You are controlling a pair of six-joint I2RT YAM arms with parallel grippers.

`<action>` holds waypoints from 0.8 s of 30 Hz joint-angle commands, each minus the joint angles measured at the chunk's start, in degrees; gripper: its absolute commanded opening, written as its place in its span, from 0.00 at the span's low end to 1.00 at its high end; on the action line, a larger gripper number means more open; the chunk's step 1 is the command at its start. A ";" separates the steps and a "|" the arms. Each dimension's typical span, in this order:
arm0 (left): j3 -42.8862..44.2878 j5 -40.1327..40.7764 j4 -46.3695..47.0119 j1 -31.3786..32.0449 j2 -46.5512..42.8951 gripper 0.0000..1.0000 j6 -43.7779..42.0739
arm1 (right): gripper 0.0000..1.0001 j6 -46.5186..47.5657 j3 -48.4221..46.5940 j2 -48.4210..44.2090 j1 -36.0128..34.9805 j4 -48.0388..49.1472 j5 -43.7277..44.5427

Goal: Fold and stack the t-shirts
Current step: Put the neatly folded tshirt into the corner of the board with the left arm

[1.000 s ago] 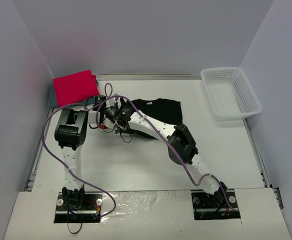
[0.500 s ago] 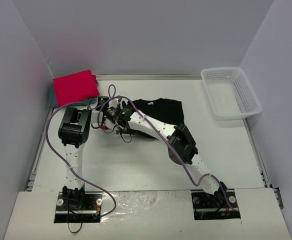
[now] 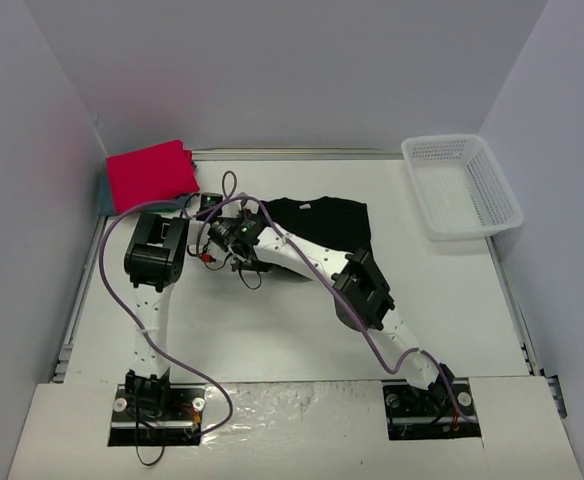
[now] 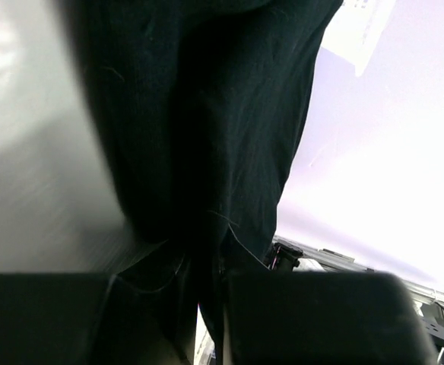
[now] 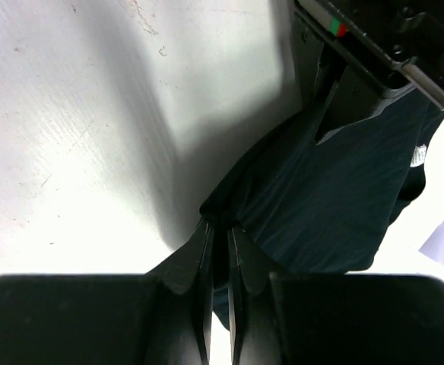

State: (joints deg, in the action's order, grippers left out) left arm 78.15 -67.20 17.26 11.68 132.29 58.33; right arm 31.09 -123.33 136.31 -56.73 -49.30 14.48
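A white table (image 3: 272,330) sits boxed in by pale lavender walls (image 3: 292,70). Two arms reach from the near edge and meet left of centre, the right arm (image 3: 367,290) lying across the near side of the black t-shirt (image 3: 322,220) and hiding part of it. That shirt, the largest of three, lies towards the far middle. The left gripper (image 4: 207,304) is pinched closed on its dark cloth, which hangs in front of the wrist camera. The right gripper (image 5: 220,251) is clamped on a fold of the same shirt, just beside the left. One white mesh basket (image 3: 419,190) stands at the far right, well apart. The red-pink shirt (image 3: 150,175) lies folded in the far left corner, on the teal-blue shirt (image 3: 103,195), of which only an edge shows. One purple cable (image 3: 107,260) loops around the left arm.
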 commanded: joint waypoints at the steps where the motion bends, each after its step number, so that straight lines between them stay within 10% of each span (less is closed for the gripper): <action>1: 3.58 0.31 -0.38 3.61 2.01 0.02 -0.40 | 0.00 1.25 -3.24 -1.75 -6.55 4.12 -2.53; 3: 5.51 0.92 -2.73 3.26 2.62 0.02 -1.72 | 0.00 1.08 -2.71 -2.45 -7.43 4.12 -2.53; 7: 9.29 1.72 -7.49 2.47 2.89 0.02 -6.19 | 0.73 1.08 1.06 -4.73 -8.04 4.12 -3.05; 17: 14.66 3.21 -15.40 0.36 1.48 0.02 -13.58 | 0.89 6.08 29.79 -25.64 -4.54 2.29 -17.37; 24: 15.71 6.45 -27.08 -1.13 -1.68 0.02 -22.36 | 0.89 13.20 37.89 -35.14 15.84 -7.12 -31.60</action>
State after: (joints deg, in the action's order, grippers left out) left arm 91.11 -63.48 -2.13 11.60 135.04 42.44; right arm 40.58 -87.42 104.60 -48.18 -48.18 -10.22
